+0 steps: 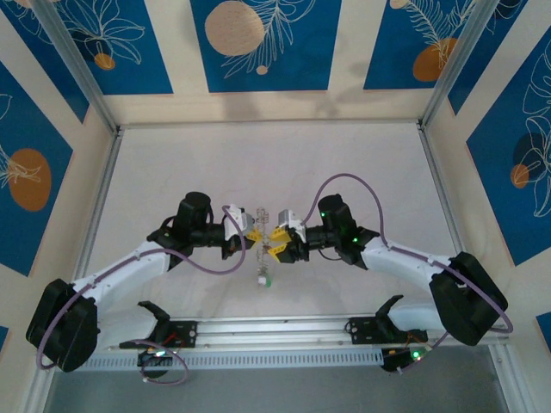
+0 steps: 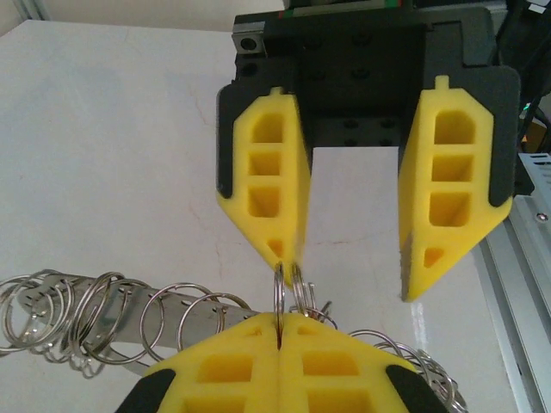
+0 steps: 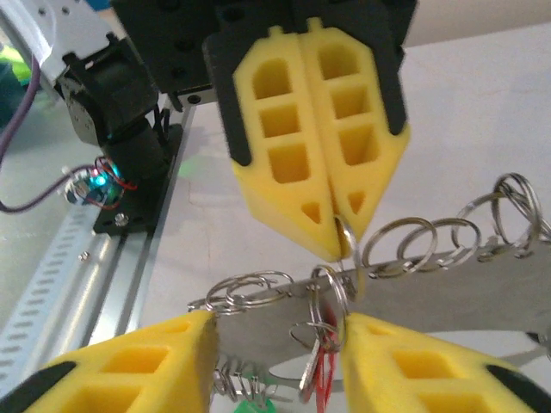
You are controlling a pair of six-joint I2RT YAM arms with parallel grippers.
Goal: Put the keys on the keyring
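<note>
White worktop [image 1: 172,172], near its middle: both arms meet over the keyring [image 3: 448,297].
Left end effector [image 3: 340,237] is clenched on a small ring [image 2: 281,288] strung on it; right end effector [image 2: 349,275] stands released around. Keys [image 3: 318,370] dangle below, so a careless closing may knock the ring loose.

A robotics lab test cell: a bare white tabletop [image 1: 275,163] boxed in by silver aluminium frame posts [image 1: 76,64] and cream walls with blue leaf-patterned panels [image 1: 258,43]. A slotted aluminium rail [image 1: 275,329] at the near edge carries two white-and-black robot arms [image 1: 120,272] trailing purple cables [image 1: 349,176]
</note>
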